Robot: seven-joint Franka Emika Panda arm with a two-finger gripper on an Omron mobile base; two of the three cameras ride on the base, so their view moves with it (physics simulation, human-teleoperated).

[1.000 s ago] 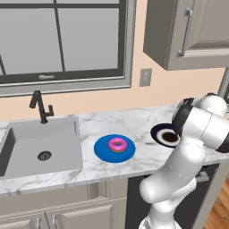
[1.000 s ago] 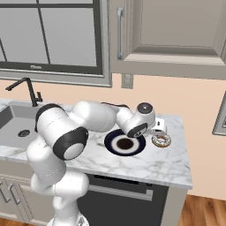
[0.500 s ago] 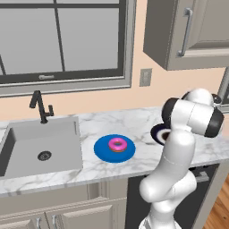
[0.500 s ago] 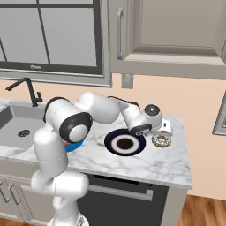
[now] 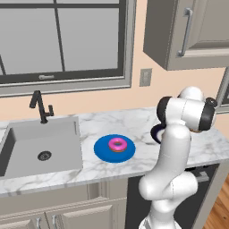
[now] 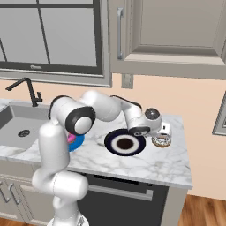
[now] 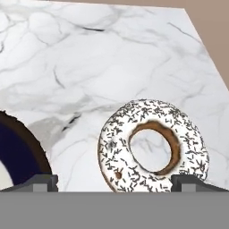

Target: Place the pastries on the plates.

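Hand view puts the glazed donut (image 7: 153, 146) right in front of me, lying flat on the marble counter (image 7: 112, 58), its white icing flecked with dark sprinkles and a brown rim around the hole. I see my two fingertips (image 7: 40, 182) low at the edge, one to each side of the donut and spread wide, with nothing pinched between them; the lower rim of the donut is cut off there, so I cannot tell whether the tips touch it. A sliver of the dark plate (image 7: 18, 154) shows at the left edge, mostly out of frame and just beside the donut.

From the right base view I make out the gripper (image 6: 162, 132) low over that same donut (image 6: 161, 141), which sits on the counter just right of the dark plate (image 6: 125, 142), not on it. My own arm hides most of the blue plate (image 6: 76, 142) there.

From the left base view the blue plate (image 5: 114, 148) is plain, with the pink donut (image 5: 117, 144) resting on it. The dark plate (image 5: 156, 133) is a thin edge behind my arm, and the hand itself is hidden.
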